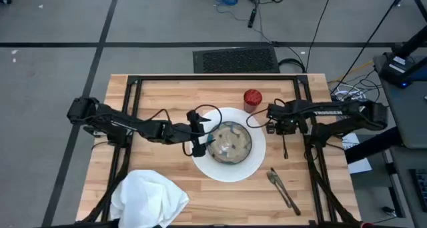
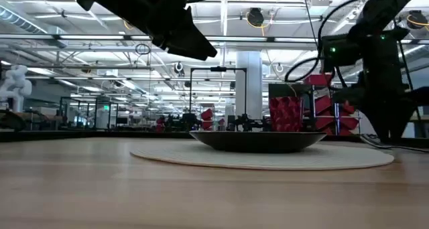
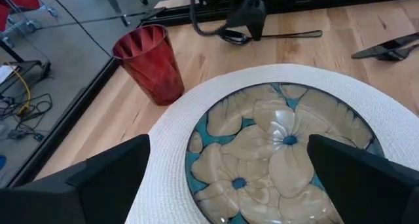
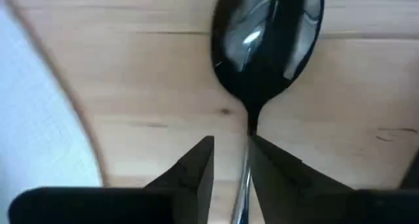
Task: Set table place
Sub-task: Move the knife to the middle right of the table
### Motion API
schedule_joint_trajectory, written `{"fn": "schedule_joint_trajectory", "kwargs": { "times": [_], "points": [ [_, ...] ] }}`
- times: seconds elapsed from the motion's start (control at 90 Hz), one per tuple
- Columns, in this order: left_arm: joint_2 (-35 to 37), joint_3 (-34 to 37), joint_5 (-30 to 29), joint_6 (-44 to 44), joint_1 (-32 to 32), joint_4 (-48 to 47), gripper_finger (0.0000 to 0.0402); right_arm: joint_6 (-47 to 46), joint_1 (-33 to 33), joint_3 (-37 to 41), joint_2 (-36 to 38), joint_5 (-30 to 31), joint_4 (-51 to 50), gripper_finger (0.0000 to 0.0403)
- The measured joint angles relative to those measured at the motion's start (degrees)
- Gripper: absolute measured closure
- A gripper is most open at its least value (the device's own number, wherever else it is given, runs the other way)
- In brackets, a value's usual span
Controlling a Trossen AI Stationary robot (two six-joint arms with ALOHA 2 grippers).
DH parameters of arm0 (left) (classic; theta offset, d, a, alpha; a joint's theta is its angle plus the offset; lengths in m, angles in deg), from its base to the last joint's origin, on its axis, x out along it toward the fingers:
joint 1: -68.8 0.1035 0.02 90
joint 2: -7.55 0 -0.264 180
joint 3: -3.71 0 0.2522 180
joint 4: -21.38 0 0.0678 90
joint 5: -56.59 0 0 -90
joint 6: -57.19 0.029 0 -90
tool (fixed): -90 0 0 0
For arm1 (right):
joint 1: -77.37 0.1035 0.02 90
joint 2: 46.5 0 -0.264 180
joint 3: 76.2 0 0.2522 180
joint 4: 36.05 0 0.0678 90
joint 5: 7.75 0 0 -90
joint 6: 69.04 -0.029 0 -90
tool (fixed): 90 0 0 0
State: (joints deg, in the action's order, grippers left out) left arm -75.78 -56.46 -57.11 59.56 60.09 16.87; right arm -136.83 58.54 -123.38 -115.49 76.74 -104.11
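While the left gripper hangs over the near-left rim of the white plate, its two dark fingers stand wide apart with nothing between them, and the bowl sits just past their tips in the middle of that plate. The bowl's inside shows pale flower shapes on a blue-green ground, and from table height it reads as a low dark dish resting on the flat pale disc of the plate. The red cup stands upright on the table just beyond the plate's far rim, a little toward the right arm's side. The right gripper is down low beside the plate's right edge, and its fingers are drawn in close around the thin handle of the spoon, whose bowl lies face up on the wood just ahead of them; the fingers are not pinching the handle, with a clear gap between it and the left finger. The knife and fork lie together on the wood near the front right of the plate, angled and apart from it. The white napkin is bunched in a loose heap at the front left corner of the table, well apart from the plate.
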Motion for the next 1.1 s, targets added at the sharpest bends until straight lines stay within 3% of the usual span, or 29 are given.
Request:
{"fn": "schedule_joint_trajectory", "kwargs": {
  "times": [0.267, 0.5, 0.778, 0.922, 1.1],
  "points": [
    [0.0, 0.0, 0.0, -0.1, -0.1, -1.0, 0.0002, -5.0, 13.1, -9.2, 1.0, 1.0, -5.8, 0.0307],
    [0.0, 0.0, 0.0, -0.4, -0.1, -1.2, 0.0002, -14.3, 35.7, -10.3, 0.9, -0.1, -1.5, 0.0307],
    [0.0, 0.0, 3.8, -0.5, -0.1, -0.8, 0.0002, -36.9, 61.0, -10.3, -1.5, -0.2, 8.7, 0.0307],
    [0.0, 0.0, 3.8, -0.3, -0.1, -0.6, 0.0002, -43.7, 67.7, -10.3, -8.5, -0.8, 15.1, 0.0312],
    [0.0, 0.0, 3.8, -0.1, 0.0, -0.6, 0.0002, -44.2, 69.1, -10.3, -17.5, -2.3, 22.7, 0.0325]
  ]
}}
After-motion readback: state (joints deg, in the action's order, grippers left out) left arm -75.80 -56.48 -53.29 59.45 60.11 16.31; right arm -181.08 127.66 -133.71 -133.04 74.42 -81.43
